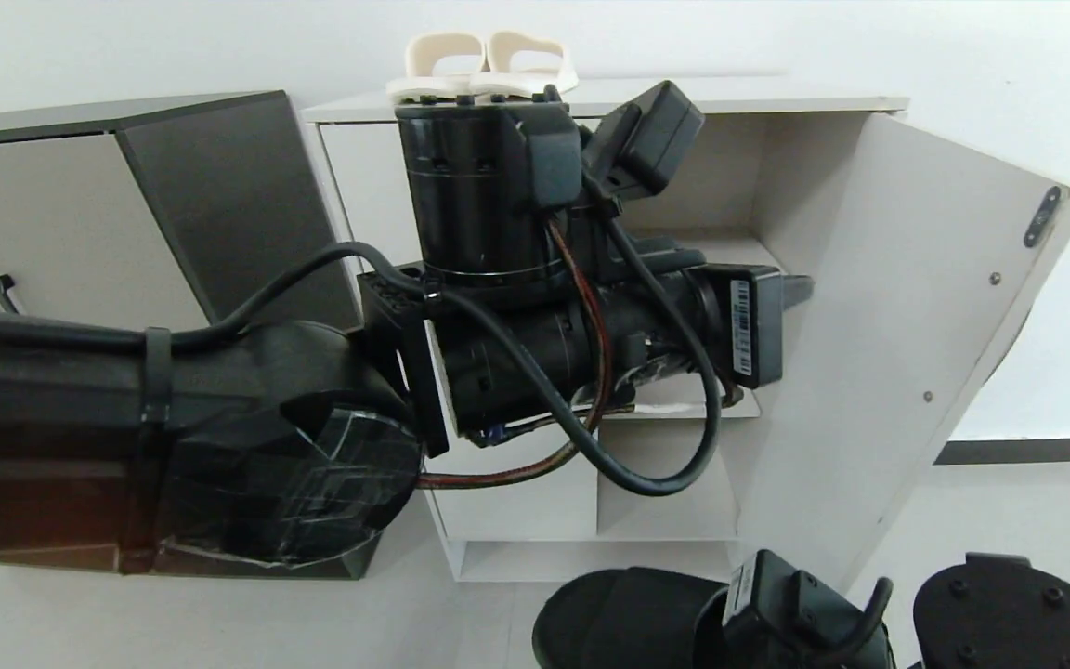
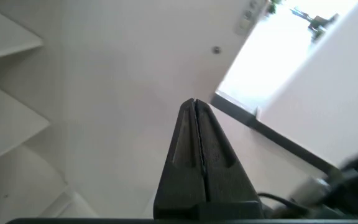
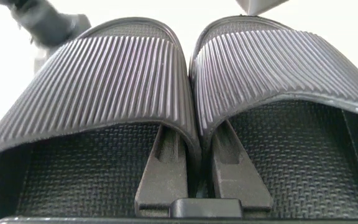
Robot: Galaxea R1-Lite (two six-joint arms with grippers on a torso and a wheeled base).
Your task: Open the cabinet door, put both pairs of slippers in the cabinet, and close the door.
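Your right hand (image 3: pixel 194 142) is closed narrow on the black slippers (image 3: pixel 123 68). One finger (image 3: pixel 163 168) sits inside each slipper, and the two inner side walls are pinched between them. The pair lies side by side, with the ribbed straps arching over the fingers. From the head camera you see that black pair (image 1: pixel 623 613) low down, in front of the foot of the white cabinet (image 1: pixel 730 93) and just beside the lower edge of its door (image 1: pixel 916 325). Whether the soles rest on the floor (image 1: pixel 1009 502) you cannot tell. Your left hand (image 2: pixel 194 107) is fully closed, the two fingers (image 2: pixel 182 146) pressed flat together with nothing between them. It points at the inner face of the door (image 2: pixel 123 81), which stands swung open to the robot's right. In the head view its tip (image 1: pixel 800 288) shows at the height of the middle shelf, close to that inner face; contact cannot be judged. The cabinet's white shelves (image 2: pixel 11 40) lie off to the side of the hand. The cream slippers (image 1: pixel 484 60) sit as a pair on top of the cabinet, near its left end. A dark cabinet (image 1: pixel 219 186) stands just beside the white one on the robot's left.
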